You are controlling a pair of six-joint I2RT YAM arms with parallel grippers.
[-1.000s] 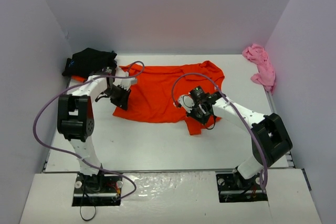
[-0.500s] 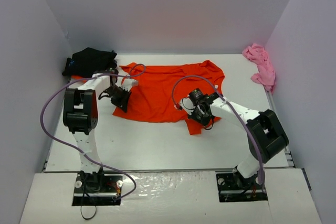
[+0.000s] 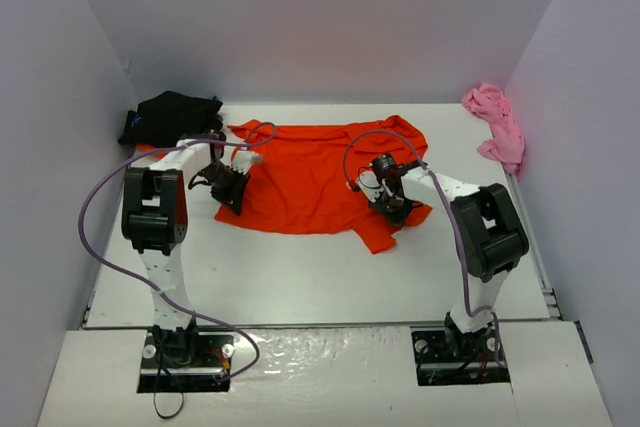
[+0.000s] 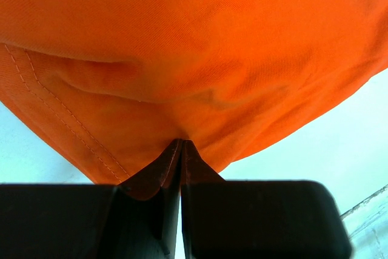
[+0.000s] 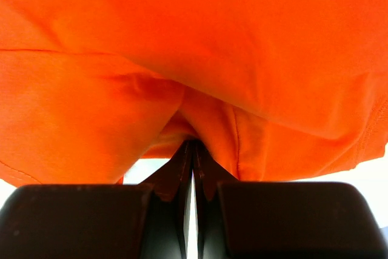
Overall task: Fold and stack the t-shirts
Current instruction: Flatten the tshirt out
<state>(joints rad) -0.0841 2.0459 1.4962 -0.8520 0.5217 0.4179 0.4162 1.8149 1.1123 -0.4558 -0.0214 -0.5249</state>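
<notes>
We see the orange-red t-shirt (image 3: 310, 172) spread out flat. The left gripper (image 3: 228, 190) pinches its left edge and the right gripper (image 3: 392, 202) its right edge. The black t-shirt (image 3: 170, 115) lies beyond its left sleeve, the pink t-shirt (image 3: 497, 125) well apart on its right.

Orange t-shirt (image 3: 320, 172) spread centre, black t-shirt (image 3: 170, 112) bunched far-left, pink t-shirt (image 3: 497, 125) far-right

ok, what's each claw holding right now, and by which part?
Both hold the orange-red t-shirt. Left claw pinches its left edge beside a stitched hem; right claw pinches a bunched fold near its right near corner.
</notes>
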